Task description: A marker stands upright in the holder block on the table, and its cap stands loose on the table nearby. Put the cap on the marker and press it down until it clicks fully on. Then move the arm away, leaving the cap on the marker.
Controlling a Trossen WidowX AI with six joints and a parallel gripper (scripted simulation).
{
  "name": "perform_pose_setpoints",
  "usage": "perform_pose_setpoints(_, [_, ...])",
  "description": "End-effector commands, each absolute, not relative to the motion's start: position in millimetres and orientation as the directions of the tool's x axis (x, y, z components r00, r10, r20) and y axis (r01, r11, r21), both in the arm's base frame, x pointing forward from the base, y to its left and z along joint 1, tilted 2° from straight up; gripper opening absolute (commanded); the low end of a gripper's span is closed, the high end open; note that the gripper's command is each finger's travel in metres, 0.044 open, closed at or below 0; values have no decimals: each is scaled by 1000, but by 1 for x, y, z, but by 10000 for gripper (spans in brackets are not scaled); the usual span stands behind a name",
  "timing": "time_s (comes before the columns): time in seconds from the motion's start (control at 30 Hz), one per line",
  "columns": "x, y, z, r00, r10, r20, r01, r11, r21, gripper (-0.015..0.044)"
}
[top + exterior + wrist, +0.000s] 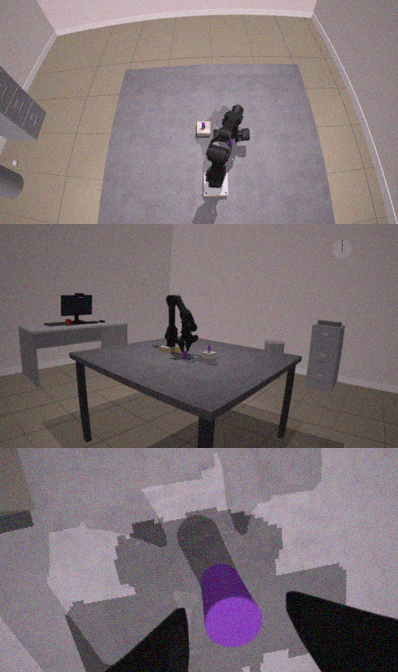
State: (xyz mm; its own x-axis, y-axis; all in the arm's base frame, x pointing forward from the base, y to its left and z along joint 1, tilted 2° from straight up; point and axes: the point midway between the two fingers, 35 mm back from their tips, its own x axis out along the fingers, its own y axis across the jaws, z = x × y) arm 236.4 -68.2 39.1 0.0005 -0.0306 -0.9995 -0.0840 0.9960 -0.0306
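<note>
The gripper (234, 635) hangs half open over the purple cap (231, 607), which stands on the grey table (215, 385) between its fingers, untouched. The marker (209, 347) waits in its holder block (203, 130) nearby. No writing legible.

cap (233, 620) between parted gripper (235, 640) fingers; gaps either side

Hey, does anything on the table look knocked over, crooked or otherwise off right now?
Nothing stands out. The cap stands upright on the table between the open hand's fingers, untouched, and the marker stands upright in its holder block.
</note>
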Motion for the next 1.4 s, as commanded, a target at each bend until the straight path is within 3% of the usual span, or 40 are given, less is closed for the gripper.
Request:
perform_pose_setpoints(0.0, [234, -67, 31, -9, -24, -1000, -87, 996, -23, 236])
perform_pose_setpoints(0.57, [232, -67, 7, -9, -24, -1000, -87, 996, -23, 236])
perform_pose_setpoints(0.67, [232, -67, 7, -9, -24, -1000, -87, 996, -23, 158])
perform_pose_setpoints(1.0, [232, -68, 7, -9, -24, -1000, -87, 996, -23, 91])
perform_pose_setpoints(1.13, [233, -68, 14, -9, -24, -1000, -87, 996, -23, 0])
perform_pose_setpoints(1.37, [234, -68, 34, -9, -24, -1000, -87, 996, -23, 0])
